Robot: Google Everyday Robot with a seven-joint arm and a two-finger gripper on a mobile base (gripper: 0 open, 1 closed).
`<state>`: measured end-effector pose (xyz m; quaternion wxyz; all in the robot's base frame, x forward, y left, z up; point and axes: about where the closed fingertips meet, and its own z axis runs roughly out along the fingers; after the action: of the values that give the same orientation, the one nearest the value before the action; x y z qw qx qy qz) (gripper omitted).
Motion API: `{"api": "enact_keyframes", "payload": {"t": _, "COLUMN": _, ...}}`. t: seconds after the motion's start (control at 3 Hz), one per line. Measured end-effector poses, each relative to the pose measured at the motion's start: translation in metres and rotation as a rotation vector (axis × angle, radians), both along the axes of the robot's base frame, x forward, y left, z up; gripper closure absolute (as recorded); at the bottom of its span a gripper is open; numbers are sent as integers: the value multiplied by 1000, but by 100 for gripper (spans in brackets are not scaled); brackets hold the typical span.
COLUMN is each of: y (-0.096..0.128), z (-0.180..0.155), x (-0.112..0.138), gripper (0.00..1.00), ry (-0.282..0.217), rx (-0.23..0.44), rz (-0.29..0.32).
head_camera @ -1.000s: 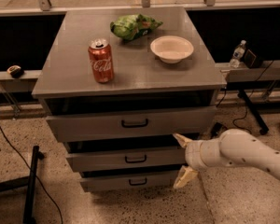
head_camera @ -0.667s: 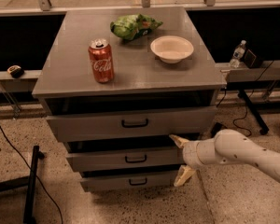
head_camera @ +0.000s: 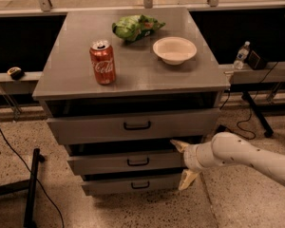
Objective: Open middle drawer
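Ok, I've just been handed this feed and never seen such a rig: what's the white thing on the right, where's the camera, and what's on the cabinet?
The white tube is the robot's single arm, reaching in from the right. Its gripper has two pale fingers, spread open above and below the right end of the middle drawer. It holds nothing. There is one camera, looking down at the front of the grey cabinet; its mounting isn't on record. On top stand a red soda can, a green bag and a white bowl.
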<state>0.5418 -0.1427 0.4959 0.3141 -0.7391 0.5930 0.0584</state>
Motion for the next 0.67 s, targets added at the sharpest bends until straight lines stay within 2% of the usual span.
{"api": "enact_keyframes", "payload": {"t": 0.33, "y": -15, "z": -28, "x": 12, "gripper": 0, "ry": -12, "rx": -49, "rz": 25}}
{"api": "enact_keyframes", "payload": {"t": 0.67, "y": -22, "z": -65, "x": 33, "gripper": 3, "ry": -7, "rx": -137, "rz": 59}}
